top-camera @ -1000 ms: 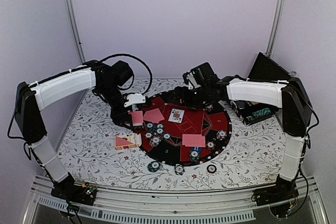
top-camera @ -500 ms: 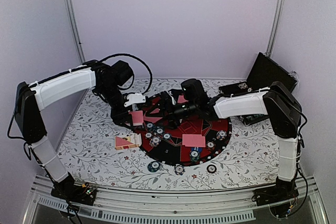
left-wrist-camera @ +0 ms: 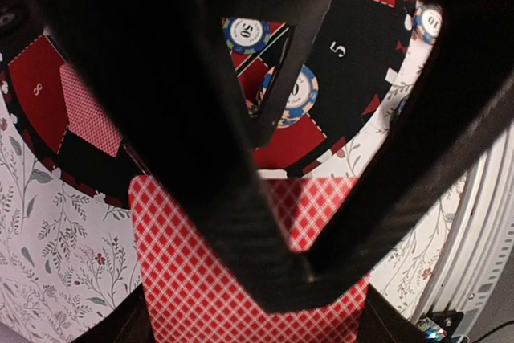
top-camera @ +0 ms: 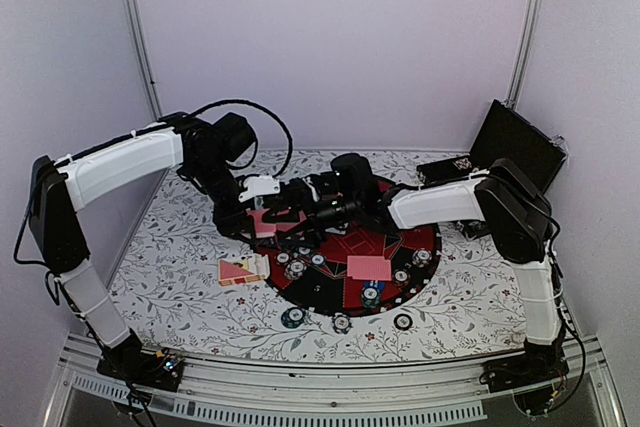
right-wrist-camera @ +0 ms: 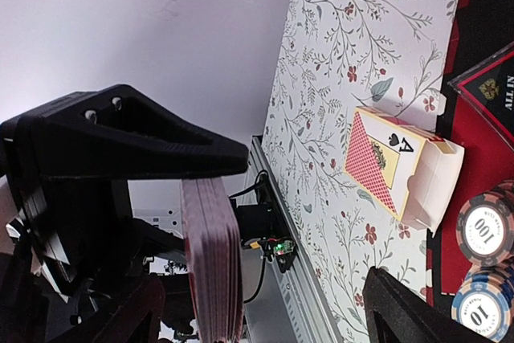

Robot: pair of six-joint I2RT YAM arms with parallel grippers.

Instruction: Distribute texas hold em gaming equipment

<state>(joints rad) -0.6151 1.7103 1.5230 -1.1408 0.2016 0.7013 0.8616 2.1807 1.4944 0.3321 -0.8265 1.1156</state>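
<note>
Above the left rim of a round red-and-black felt mat [top-camera: 415, 232], the left gripper [left-wrist-camera: 281, 283] holds a stack of thin, pink-red check-backed playing cards [left-wrist-camera: 185, 295], its jaws still well open across the stack. The right gripper [right-wrist-camera: 307, 221] reaches over the mat with jaws spread wide and empty. The right wrist view shows the stack edge-on inside that gap, close under one finger, though whether it touches cannot be told. The cards look light, slick and flexible, likely to fan or slide apart. A single card is probably best taken by its free edge, pinched flat across both faces, gently enough not to drag its neighbours. Round white-edged poker chips [right-wrist-camera: 486, 234] sit in short stacks on the mat, with loose cards lying face down among them. An opened cardboard card box [right-wrist-camera: 401, 170] lies on the flower-patterned table [top-camera: 180, 247] just beside the mat.
</note>
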